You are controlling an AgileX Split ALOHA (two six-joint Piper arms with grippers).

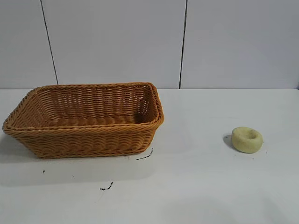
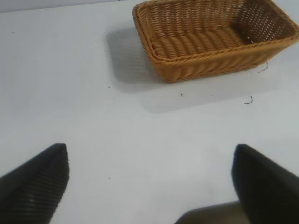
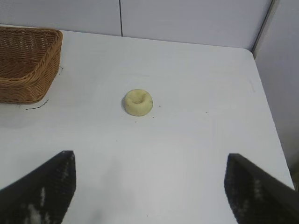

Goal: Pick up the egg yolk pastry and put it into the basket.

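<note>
While the right gripper (image 3: 149, 186) gapes, the egg yolk pastry (image 3: 138, 102) lies ahead, apart

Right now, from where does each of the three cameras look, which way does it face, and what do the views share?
Exterior view: outside the rig, facing the table and back wall; basket left, egg yolk pastry right; no arm shows.
Left wrist view: above the table, looking at the basket; left gripper with jaws wide apart.
Right wrist view: above the table, looking at the pastry and a basket corner; right gripper with jaws wide apart.
Shared: all three show the basket; exterior and right wrist show the pastry.
</note>
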